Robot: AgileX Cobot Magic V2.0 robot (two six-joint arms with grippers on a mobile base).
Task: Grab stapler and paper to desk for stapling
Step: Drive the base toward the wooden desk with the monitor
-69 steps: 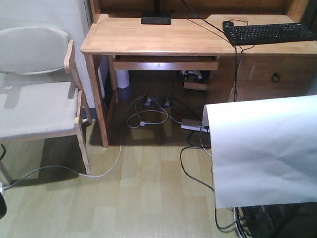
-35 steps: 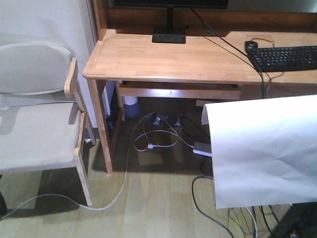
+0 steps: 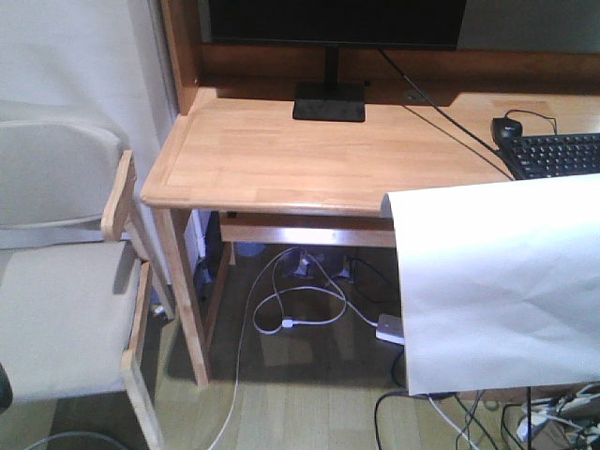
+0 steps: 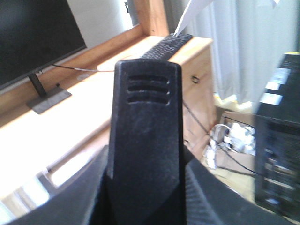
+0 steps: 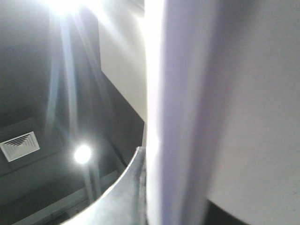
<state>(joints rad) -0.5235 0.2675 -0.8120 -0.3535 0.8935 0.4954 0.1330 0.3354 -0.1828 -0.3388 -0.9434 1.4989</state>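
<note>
Oak worktop (image 3: 281, 159) ahead; limp paper (image 3: 497, 281) hangs, right end effector's hold hidden; left end effector (image 4: 145, 183) clamps rigid stapler (image 4: 145, 117).

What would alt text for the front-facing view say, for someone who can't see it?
A large white sheet of paper hangs in the right foreground, hiding part of a light wooden desk with a monitor and keyboard. A padded chair stands left; cables lie underneath.
</note>
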